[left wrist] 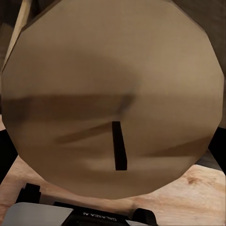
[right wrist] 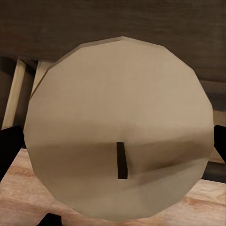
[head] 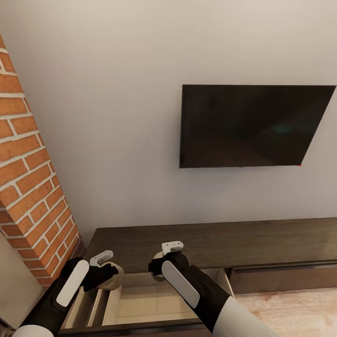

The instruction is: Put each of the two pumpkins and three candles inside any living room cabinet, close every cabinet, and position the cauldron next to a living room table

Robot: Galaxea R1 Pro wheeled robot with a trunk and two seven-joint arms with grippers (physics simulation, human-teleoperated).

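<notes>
A candle (left wrist: 113, 94) gripped between each arm's fingers (right wrist: 9, 146), above the cabinet's (head: 210, 243) open drawer (head: 154, 299).

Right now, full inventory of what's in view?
candle: 2, beige with dark wick, one in the left tool, one in the right tool, both over the open drawer
cabinet: 1, dark brown, long and low against the wall under the TV
open drawer: 1, pale inside, at the cabinet's left end, pulled out toward the robot
closed drawer front: 1, dark brown, to the right of the open one
TV: 1, black, on the wall
brick column: 1, red-orange, left of the cabinet
wall: pale grey
floor: light wood
left tool: shut on a candle
right tool: shut on a candle
</notes>
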